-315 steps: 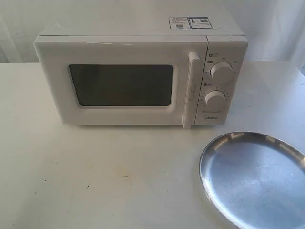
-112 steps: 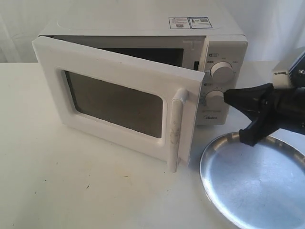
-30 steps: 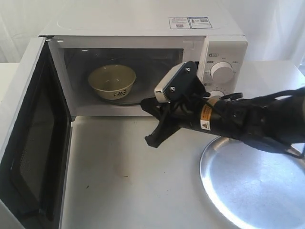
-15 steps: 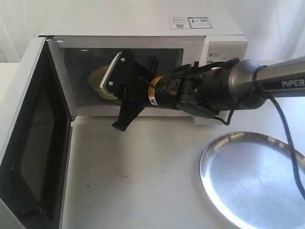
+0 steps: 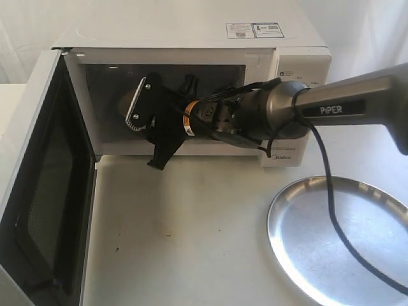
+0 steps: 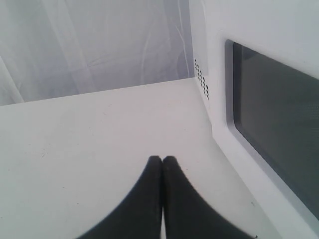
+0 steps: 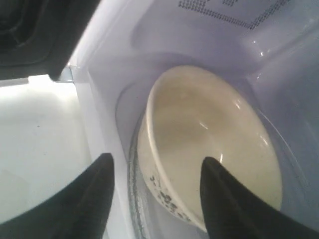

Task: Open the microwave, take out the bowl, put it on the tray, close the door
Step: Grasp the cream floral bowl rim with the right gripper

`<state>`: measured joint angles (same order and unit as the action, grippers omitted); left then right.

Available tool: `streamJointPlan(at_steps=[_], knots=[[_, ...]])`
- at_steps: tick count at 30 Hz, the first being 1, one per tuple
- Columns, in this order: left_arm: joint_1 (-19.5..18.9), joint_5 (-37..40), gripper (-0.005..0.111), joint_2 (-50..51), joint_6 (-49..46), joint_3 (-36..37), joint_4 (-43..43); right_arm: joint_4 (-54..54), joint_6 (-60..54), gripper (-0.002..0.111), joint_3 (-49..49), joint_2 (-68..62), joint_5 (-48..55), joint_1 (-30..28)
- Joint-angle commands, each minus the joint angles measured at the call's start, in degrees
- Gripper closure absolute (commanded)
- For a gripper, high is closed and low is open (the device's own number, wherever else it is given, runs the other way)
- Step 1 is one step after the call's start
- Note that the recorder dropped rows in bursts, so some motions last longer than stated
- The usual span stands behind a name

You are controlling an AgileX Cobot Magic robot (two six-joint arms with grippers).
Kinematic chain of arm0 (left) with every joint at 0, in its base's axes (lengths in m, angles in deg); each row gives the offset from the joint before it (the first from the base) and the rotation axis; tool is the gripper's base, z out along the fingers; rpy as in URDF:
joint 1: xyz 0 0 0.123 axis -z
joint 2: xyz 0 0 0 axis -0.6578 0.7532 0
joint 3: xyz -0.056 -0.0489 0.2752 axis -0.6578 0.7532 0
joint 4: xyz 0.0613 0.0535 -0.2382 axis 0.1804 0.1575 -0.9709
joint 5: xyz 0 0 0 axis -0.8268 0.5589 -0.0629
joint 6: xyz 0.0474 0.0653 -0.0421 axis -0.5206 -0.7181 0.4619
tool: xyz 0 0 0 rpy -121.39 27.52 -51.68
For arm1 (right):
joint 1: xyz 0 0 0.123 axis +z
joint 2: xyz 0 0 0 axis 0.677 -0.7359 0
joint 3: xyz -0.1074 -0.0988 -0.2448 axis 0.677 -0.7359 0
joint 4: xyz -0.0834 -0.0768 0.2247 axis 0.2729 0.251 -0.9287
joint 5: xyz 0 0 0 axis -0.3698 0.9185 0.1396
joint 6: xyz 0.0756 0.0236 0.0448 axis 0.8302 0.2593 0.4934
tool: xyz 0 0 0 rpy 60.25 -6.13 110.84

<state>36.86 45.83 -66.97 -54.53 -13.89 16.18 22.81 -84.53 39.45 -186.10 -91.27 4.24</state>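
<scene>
The white microwave (image 5: pixel 191 38) stands with its door (image 5: pixel 44 191) swung wide to the left. My right gripper (image 5: pixel 153 137) reaches into the cavity from the right and hides most of the cream bowl (image 5: pixel 127 102) there. In the right wrist view the bowl (image 7: pixel 209 134) sits on the glass turntable, floral marks on its outside. The right gripper (image 7: pixel 158 162) is open, with the bowl's near rim between its fingers, one over the inside and one outside. My left gripper (image 6: pixel 162 160) is shut on nothing, high over the table beside the door's dark window (image 6: pixel 279 144). The steel tray (image 5: pixel 338 242) lies bare at the front right.
The right arm's grey tube (image 5: pixel 344 105) and its cable (image 5: pixel 331 204) cross in front of the two knobs and hang over the tray's near side. White tabletop (image 5: pixel 185 236) stretches between door and tray. A white curtain (image 6: pixel 99 45) backs the scene.
The door went from closed to fully open. In the last second my right arm slid left and deeper into the cavity, so the bowl is now mostly covered in the exterior view.
</scene>
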Motion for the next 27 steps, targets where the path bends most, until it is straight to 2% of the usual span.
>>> streamJointPlan(at_steps=[1,12,16,19,21,27], knots=[[0.1,-0.2,0.107,-0.1,0.0,-0.2,-0.4,0.3,-0.1,0.061,3.2,-2.2,0.5,0.1],[0.1,-0.2,0.107,-0.1,0.0,-0.2,-0.4,0.3,-0.1,0.062,8.9,-7.0,3.9,2.4],[0.1,-0.2,0.107,-0.1,0.0,-0.2,-0.4,0.3,0.0,0.073,9.5,-7.4,4.9,2.4],[0.1,-0.2,0.107,-0.1,0.0,-0.2,-0.4,-0.9,0.0,0.091,9.5,-7.4,6.4,2.4],[0.1,-0.2,0.107,-0.1,0.0,-0.2,-0.4,-0.9,0.0,0.107,9.5,-7.4,8.0,2.4],[0.1,-0.2,0.107,-0.1,0.0,-0.2,-0.4,-1.4,0.2,0.108,9.5,-7.3,8.9,2.5]])
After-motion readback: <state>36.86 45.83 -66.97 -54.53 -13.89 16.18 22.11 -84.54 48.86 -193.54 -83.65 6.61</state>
